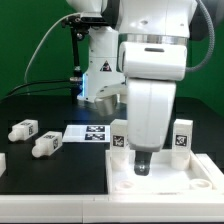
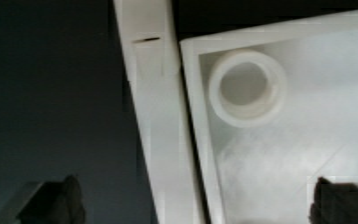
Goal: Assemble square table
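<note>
The white square tabletop (image 1: 190, 178) lies at the front, on the exterior view's right. In the wrist view its rimmed corner (image 2: 309, 150) shows a round socket (image 2: 250, 86). My gripper (image 1: 142, 166) hangs low over the slab's near-left part. It is open and empty (image 2: 197, 205), with dark fingertips (image 2: 55, 202) wide apart either side of the slab's edge. Two tagged white legs (image 1: 120, 135) (image 1: 181, 136) stand upright at the slab's far side. Two more legs (image 1: 22, 129) (image 1: 47, 145) lie on the black table at the exterior view's left.
A plain white border bar (image 2: 155, 120) runs along the slab's edge, with a thin dark gap between them. The marker board (image 1: 86, 133) lies flat between the lying legs and the slab. The robot base (image 1: 98, 70) stands behind. Another white piece (image 1: 2, 161) shows at the left edge.
</note>
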